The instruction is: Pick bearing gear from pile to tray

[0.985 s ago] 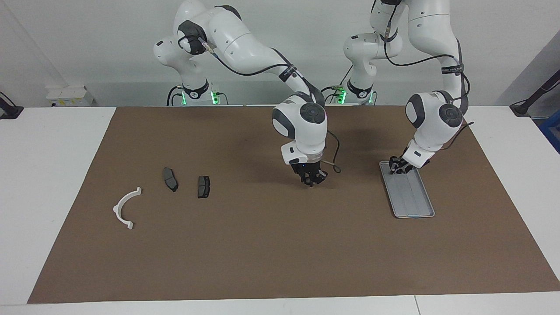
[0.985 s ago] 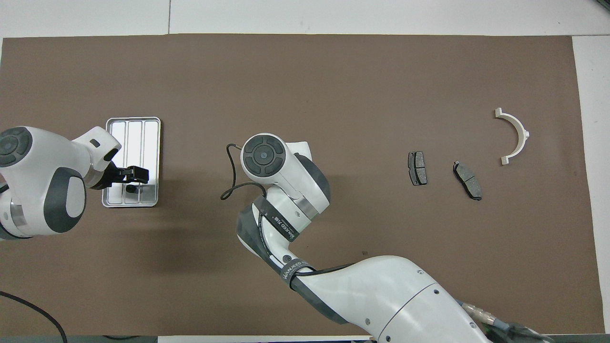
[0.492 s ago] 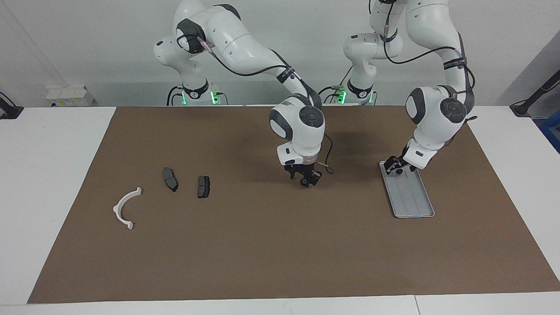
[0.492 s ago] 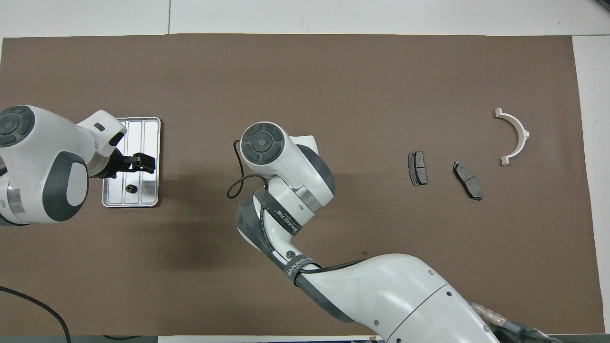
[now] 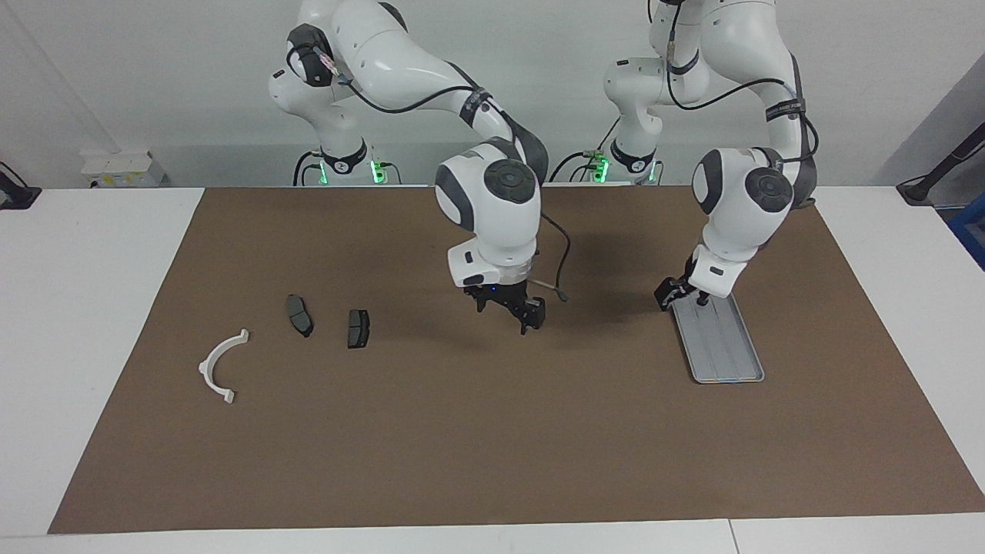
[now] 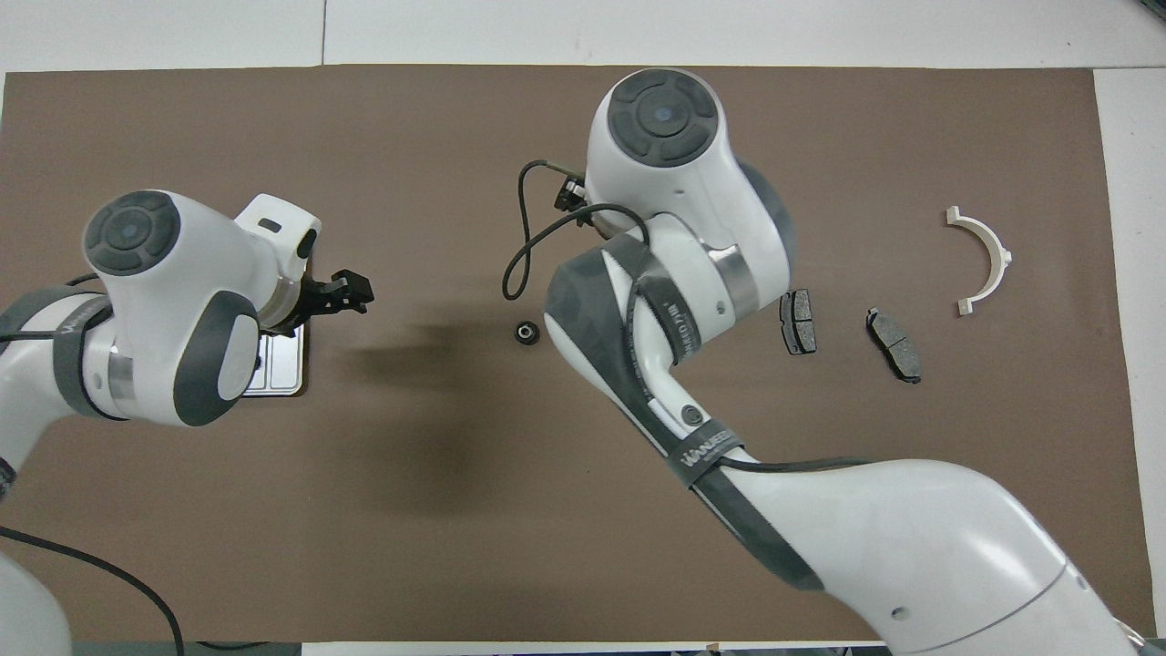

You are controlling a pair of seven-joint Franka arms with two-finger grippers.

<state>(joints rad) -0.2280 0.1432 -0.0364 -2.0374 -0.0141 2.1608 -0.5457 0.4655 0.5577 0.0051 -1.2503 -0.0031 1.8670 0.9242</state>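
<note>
– Where is the gear point(image 6: 525, 333)?

– Loose on the mat point(image 5: 462, 431), off to one side of the right gripper point(image 5: 508, 310), which hangs above the mat with fingers spread and holds nothing.

– So which step?

– Likely the pick. The left gripper must come straight down around the gear and pinch it, then carry it to the tray point(image 5: 723, 346).

– And the tray?

– Well apart from the right gripper, toward the left arm's end. The left gripper point(image 5: 677, 292) hovers just past its long side nearest the gear, also spread and empty.

– Anything else?

– Two pads point(image 5: 300, 315) and a white arc point(image 5: 222, 365) lie well apart from the right gripper, toward the right arm's end. The mat is flat on a white table point(image 5: 92, 308), leaving room to descend.
</note>
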